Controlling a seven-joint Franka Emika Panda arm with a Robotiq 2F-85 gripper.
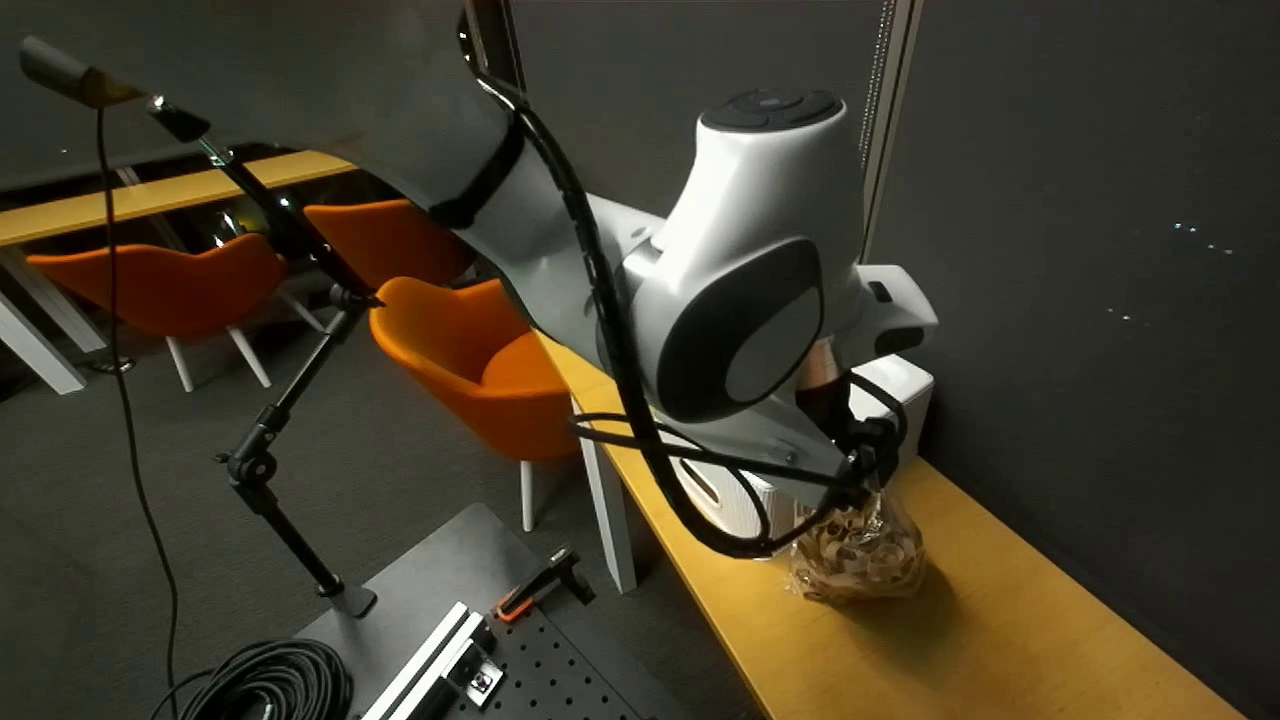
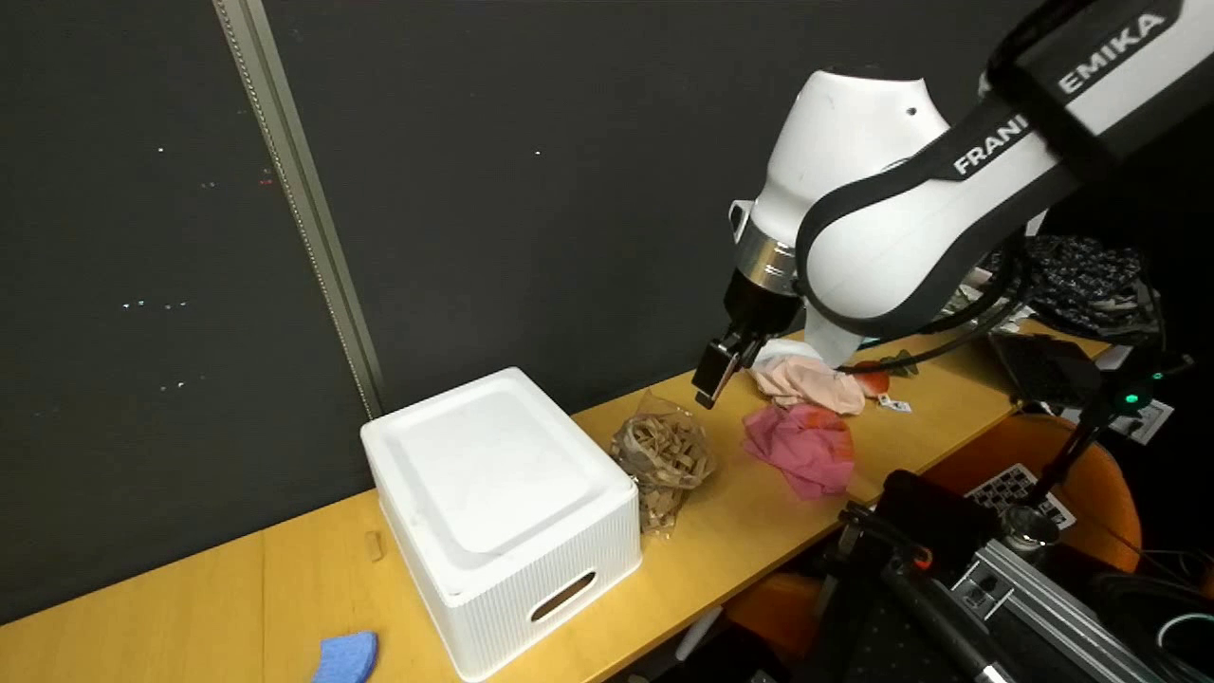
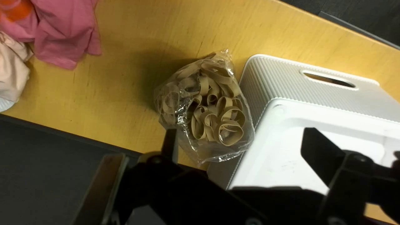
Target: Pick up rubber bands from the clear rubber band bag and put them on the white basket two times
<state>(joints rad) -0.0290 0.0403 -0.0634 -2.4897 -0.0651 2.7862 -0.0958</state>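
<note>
The clear bag (image 3: pixel 212 153) of tan rubber bands (image 3: pixel 215 115) stands on the wooden table, its plastic bunched around the bands. It shows in both exterior views (image 1: pixel 860 560) (image 2: pixel 664 451). The white basket (image 3: pixel 272 175) stands right beside the bag, with ribbed sides and a handle slot. It also shows in both exterior views (image 1: pixel 895 385) (image 2: pixel 503 455). Its upper face is a shallow rimmed surface; I cannot tell whether this is a lid or an upturned bottom. My gripper (image 3: pixel 240 131) is open, fingers wide apart with nothing between them. It hangs above the table near the bag (image 2: pixel 707 394).
A pink cloth (image 2: pixel 806 451) and a pale peach cloth (image 2: pixel 806 379) lie on the table past the bag. A blue piece (image 2: pixel 346 657) and a small tan piece (image 2: pixel 374 545) lie on the basket's far side. A dark wall (image 2: pixel 531 209) runs along the table.
</note>
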